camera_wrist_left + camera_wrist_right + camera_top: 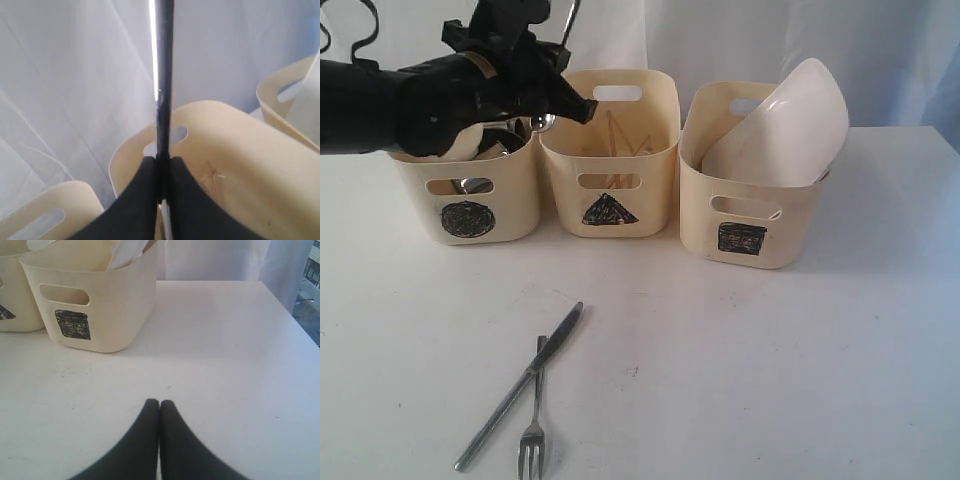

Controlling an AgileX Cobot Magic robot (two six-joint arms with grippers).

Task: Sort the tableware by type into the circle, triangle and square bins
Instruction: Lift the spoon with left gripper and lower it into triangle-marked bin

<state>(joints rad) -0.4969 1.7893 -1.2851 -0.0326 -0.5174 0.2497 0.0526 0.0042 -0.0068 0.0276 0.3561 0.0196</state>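
My left gripper [584, 107] [163, 159] is shut on a steel spoon [164, 75], whose shiny bowl end [542, 122] shows under the arm. It hangs over the near rims of the circle bin [470, 200] and the triangle bin [610, 190] [235, 150]. Wooden chopsticks [615, 135] stand in the triangle bin. A white plate [790, 120] leans out of the square bin [745, 215] [100, 305]. The knife [520, 385] and the fork [533, 420] lie crossed on the table in front. My right gripper [159, 402] is shut and empty, low over the table, out of the exterior view.
The circle bin holds a white bowl [470, 140] and steel pieces, mostly hidden by my left arm. A pale curtain hangs behind the bins. The white table [800, 360] ends close behind them, and its right edge [300, 325] shows in the right wrist view.
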